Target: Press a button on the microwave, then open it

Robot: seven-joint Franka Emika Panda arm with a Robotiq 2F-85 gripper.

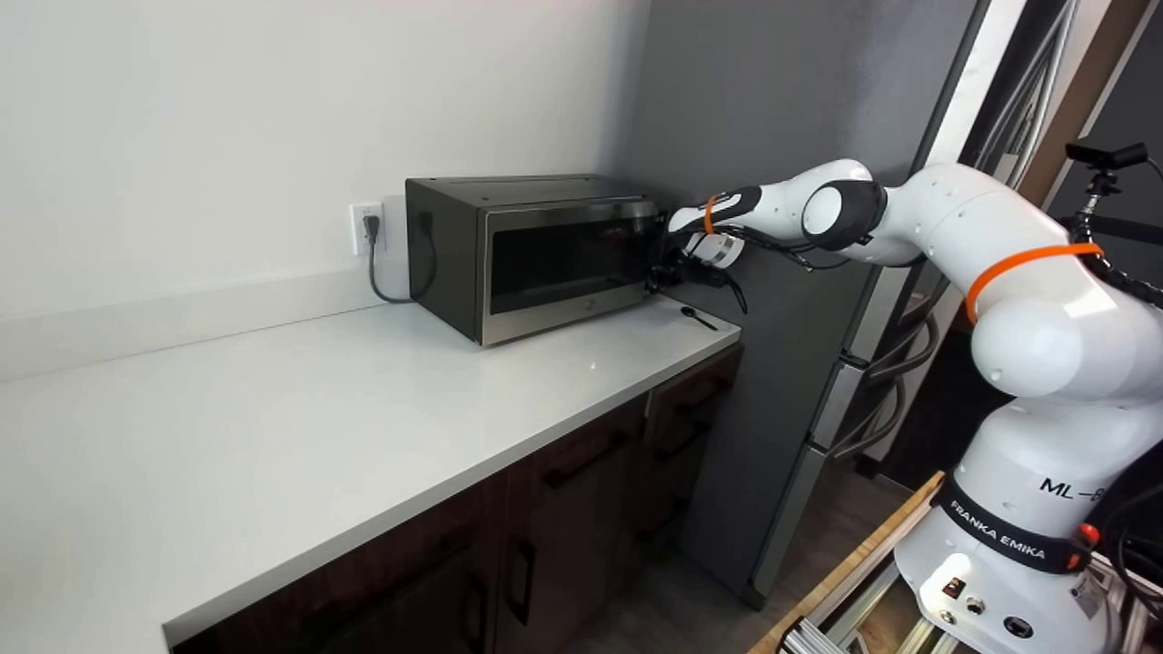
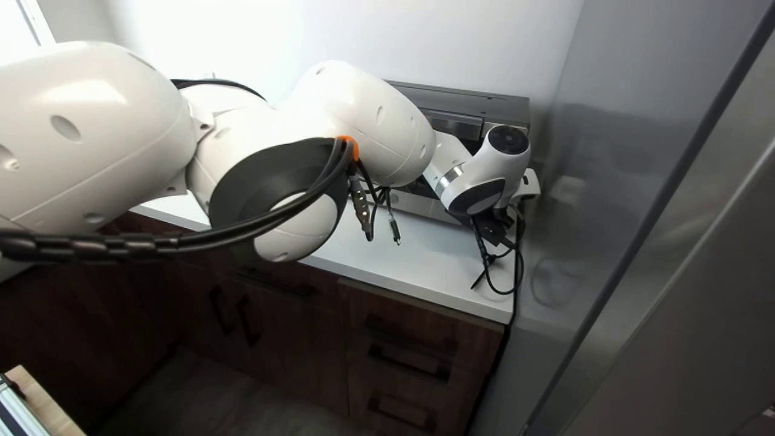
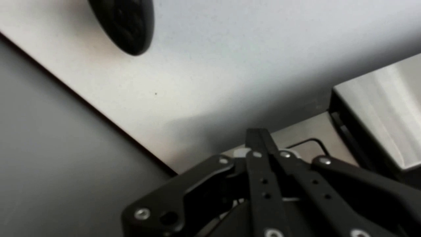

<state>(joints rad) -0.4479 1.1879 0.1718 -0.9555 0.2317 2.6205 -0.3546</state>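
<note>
The dark-grey microwave (image 1: 563, 259) stands on the white counter against the wall, its top also showing in an exterior view (image 2: 472, 106). In the wrist view its metal door corner (image 3: 381, 98) stands forward of the control strip (image 3: 302, 148), with a dark gap between them; I cannot tell how far the door is ajar. An outlined button shape shows on the strip. My gripper (image 3: 258, 131) is shut and empty, its fingertips in front of the lower control strip; touching or apart cannot be told. In an exterior view the gripper (image 1: 659, 263) is at the microwave's fridge-side end.
A grey fridge side (image 1: 772, 109) stands close beside the wrist and the counter end. A black spoon (image 1: 698, 317) lies on the counter (image 1: 318, 427) near that end. Loose cables (image 2: 508, 272) hang from the wrist. A power cord (image 1: 372, 259) runs to the wall outlet.
</note>
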